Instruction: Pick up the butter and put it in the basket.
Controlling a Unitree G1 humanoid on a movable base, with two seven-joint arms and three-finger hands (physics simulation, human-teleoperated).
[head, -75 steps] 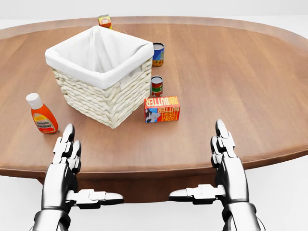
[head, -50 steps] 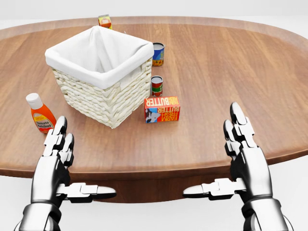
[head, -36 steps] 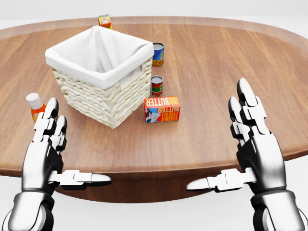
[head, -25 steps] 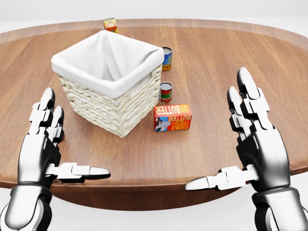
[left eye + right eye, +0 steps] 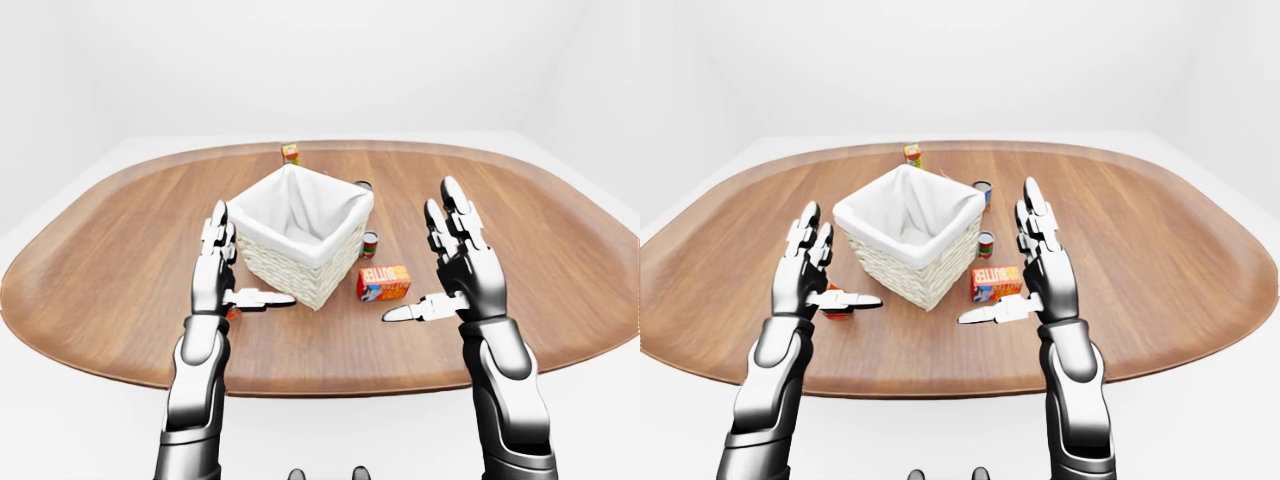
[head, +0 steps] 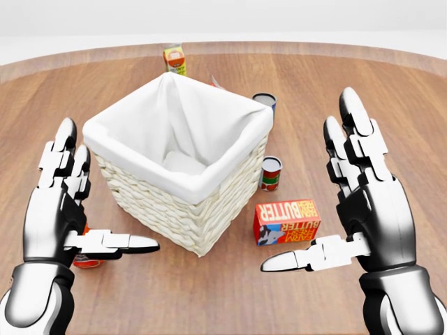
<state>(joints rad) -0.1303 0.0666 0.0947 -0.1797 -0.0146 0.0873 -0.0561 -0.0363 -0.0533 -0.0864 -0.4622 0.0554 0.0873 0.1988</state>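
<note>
Butter [image 6: 287, 220] is lying on the table [image 6: 391, 91] as a small printed carton, just right of the basket's near corner in the head view, and it is looking like a light, stiff box with flat faces; I judge that pinching it across two opposite faces should be holding it well, though the glossy card may be slipping a little and could be denting if squeezed hard.

Going from the left of the head view: the left hand [image 6: 59, 209] is hovering with its fingers [image 6: 64, 150] spread upward and the thumb jutting toward the basket, grasping nothing. A white-capped bottle [image 6: 85, 259] is peeking out under that thumb, mostly hidden. The basket [image 6: 183, 202], woven and lined with white cloth, is standing upright and is showing nothing inside. A juice carton [image 6: 174, 58] is standing beyond it near the top, and two cans, one [image 6: 265, 102] behind the rim and one [image 6: 271, 173] just beside the basket wall, are sitting above the butter.

The right hand [image 6: 360, 202] is hanging spread wide, fingers [image 6: 353, 115] pointing up, holding nothing. Its thumb tip is reaching out just below the butter's lower edge, apparently nearer the camera rather than touching; the palm is standing just right of the box.
</note>
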